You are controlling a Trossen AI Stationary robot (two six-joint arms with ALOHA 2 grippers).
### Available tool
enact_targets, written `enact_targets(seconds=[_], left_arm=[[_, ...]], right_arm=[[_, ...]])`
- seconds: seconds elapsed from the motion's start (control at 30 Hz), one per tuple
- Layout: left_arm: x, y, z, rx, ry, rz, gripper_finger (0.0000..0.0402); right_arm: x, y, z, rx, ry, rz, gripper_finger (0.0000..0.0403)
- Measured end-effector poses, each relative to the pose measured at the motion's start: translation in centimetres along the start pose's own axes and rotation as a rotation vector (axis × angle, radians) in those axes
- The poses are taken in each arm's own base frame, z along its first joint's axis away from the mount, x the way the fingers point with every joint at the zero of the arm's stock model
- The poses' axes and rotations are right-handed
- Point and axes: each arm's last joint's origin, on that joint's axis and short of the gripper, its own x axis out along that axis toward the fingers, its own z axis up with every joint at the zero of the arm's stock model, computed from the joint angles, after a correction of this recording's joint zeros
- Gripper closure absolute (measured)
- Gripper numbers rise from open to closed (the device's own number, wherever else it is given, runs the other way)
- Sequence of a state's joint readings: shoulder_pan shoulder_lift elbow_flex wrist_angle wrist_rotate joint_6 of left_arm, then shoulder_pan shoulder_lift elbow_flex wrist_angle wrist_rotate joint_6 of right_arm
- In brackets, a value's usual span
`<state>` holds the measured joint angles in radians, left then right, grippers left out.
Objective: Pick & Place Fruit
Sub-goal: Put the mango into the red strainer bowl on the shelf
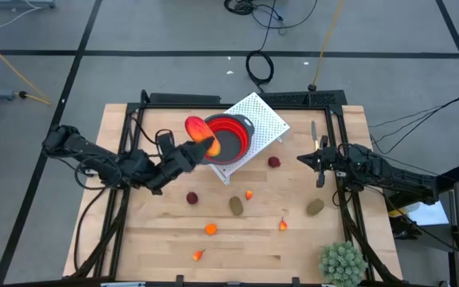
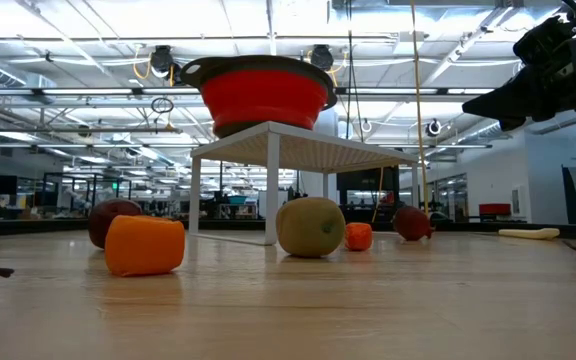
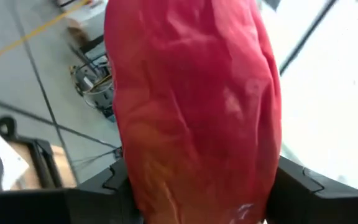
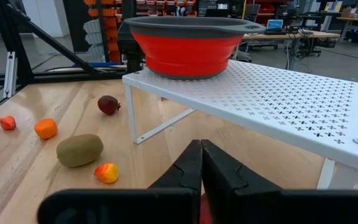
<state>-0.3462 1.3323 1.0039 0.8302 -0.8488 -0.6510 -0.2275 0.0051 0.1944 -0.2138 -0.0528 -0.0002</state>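
While our left claw [image 1: 200, 146] is clamped on the longer red-orange fruit [image 1: 198, 131], it holds that piece up at the near-left rim of the red bowl [image 1: 228, 137], which sits on a white perforated stand [image 1: 261, 119] toward the back of the worktop [image 1: 158, 239]. From the left wrist, the red-orange fruit [image 3: 194, 112] fills almost everything between our fingers [image 3: 98, 186].

Our right claw [image 1: 319, 159] waits by the right edge of the worktop, fingers pressed together with nothing between them; the right wrist view shows the two fingers [image 4: 194, 171] meeting in a point aimed at the stand [image 4: 278, 99].

We see the other pieces spread over the middle and front. A dark red ball [image 1: 273, 162] lies just off the stand's right corner, another dark red ball [image 1: 192, 198] sits in front of the left arm. Two brown-green ovals lie apart: one [image 1: 236, 206] near centre, one [image 1: 315, 207] closer to the right edge. Small orange bits [image 1: 211, 229] are scattered toward the front. A spiky green plant [image 1: 343, 263] occupies the front right corner. Open wood lies along the front left.
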Motion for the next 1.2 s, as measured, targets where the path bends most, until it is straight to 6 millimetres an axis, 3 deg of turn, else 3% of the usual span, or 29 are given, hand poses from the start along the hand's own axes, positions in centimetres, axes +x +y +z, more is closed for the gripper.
enact_targets(seconds=[0.3,0.5,0.9,1.2], left_arm=[[0.0,0.4,-0.9,0.445,0.109,-0.045,0.0174],[-0.1,1.3,-1.4,0.724,0.130,0.070,0.0159],[0.0,2.2,-1.1,1.150,0.119,0.251,0.0156],[1.6,3.8,0.0,1.362,0.130,0.334,0.0156]], right_arm=[[0.0,0.0,0.0,0.000,0.000,0.000,0.0403],[0.0,0.0,0.0,0.000,0.000,0.000,0.0403],[0.0,0.0,0.0,-0.019,0.000,0.000,0.0403],[0.0,0.0,0.0,-0.019,0.000,0.000,0.0403]])
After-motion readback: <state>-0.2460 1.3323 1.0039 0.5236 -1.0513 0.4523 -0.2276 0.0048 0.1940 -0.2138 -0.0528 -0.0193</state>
